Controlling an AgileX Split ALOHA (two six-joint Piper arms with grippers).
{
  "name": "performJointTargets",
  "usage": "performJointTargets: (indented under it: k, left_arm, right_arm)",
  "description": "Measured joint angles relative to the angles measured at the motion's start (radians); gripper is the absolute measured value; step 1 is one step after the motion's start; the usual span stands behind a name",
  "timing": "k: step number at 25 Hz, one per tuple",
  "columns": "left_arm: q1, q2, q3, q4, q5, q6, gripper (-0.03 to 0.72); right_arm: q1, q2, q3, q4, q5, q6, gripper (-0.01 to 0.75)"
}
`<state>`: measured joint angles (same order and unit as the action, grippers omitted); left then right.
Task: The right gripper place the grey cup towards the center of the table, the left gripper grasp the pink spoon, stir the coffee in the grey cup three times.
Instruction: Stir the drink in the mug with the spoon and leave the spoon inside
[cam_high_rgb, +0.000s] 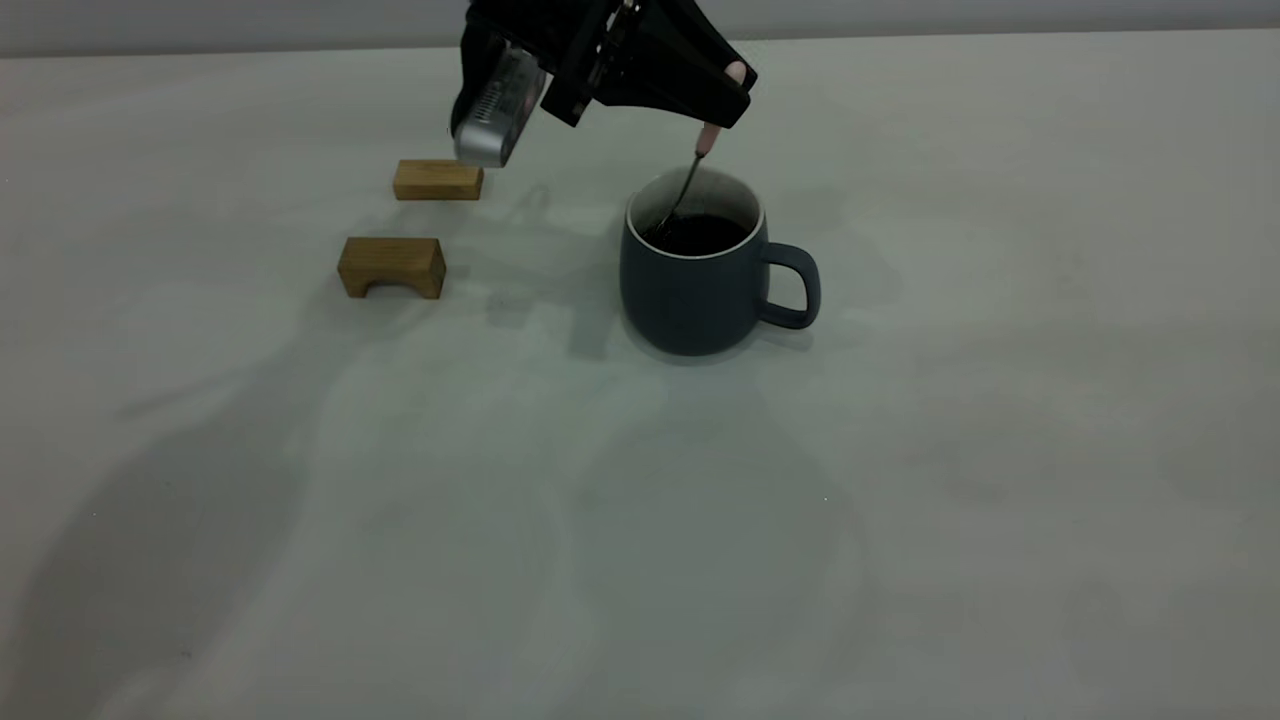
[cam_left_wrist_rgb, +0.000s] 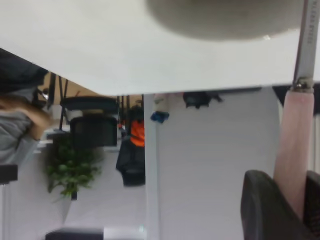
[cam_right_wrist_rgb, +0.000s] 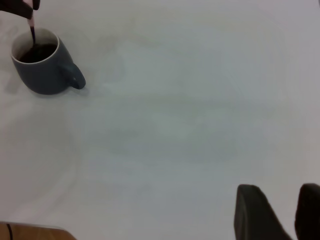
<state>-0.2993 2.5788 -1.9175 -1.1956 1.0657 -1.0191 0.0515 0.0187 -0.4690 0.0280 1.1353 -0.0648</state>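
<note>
The grey cup (cam_high_rgb: 700, 275) stands upright near the middle of the table (cam_high_rgb: 900, 500), handle pointing right, with dark coffee (cam_high_rgb: 700, 235) inside. My left gripper (cam_high_rgb: 725, 95) hangs just above the cup, shut on the pink spoon (cam_high_rgb: 707, 140); the spoon's metal neck slants down and its bowl sits in the coffee. The left wrist view shows the pink spoon (cam_left_wrist_rgb: 295, 145) pinched between the fingers. In the right wrist view the grey cup (cam_right_wrist_rgb: 42, 65) sits far off, and my right gripper (cam_right_wrist_rgb: 287, 212) is drawn back, part open with nothing in it.
Two wooden blocks lie left of the cup: a flat one (cam_high_rgb: 438, 180) farther back and an arched one (cam_high_rgb: 392, 267) nearer the front. A person's sleeve (cam_left_wrist_rgb: 17, 125) and a chair show beyond the table edge in the left wrist view.
</note>
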Motion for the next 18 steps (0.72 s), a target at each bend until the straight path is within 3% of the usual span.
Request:
performJointTargets:
  k: [3, 6, 12, 18]
  left_arm:
    - [-0.006, 0.034, -0.003, -0.105, 0.043, 0.025, 0.168]
    - [-0.019, 0.054, -0.003, -0.116, 0.078, -0.042, 0.168]
    - [-0.018, 0.039, -0.056, 0.080, 0.091, -0.211, 0.168]
    - [-0.014, 0.032, -0.135, 0.146, 0.056, -0.091, 0.168]
  right_arm:
    - [0.000, 0.000, 0.000, 0.000, 0.000, 0.000, 0.238]
    - [0.000, 0.000, 0.000, 0.000, 0.000, 0.000, 0.238]
    - [0.000, 0.000, 0.000, 0.000, 0.000, 0.000, 0.238]
    - [0.000, 0.000, 0.000, 0.000, 0.000, 0.000, 0.238]
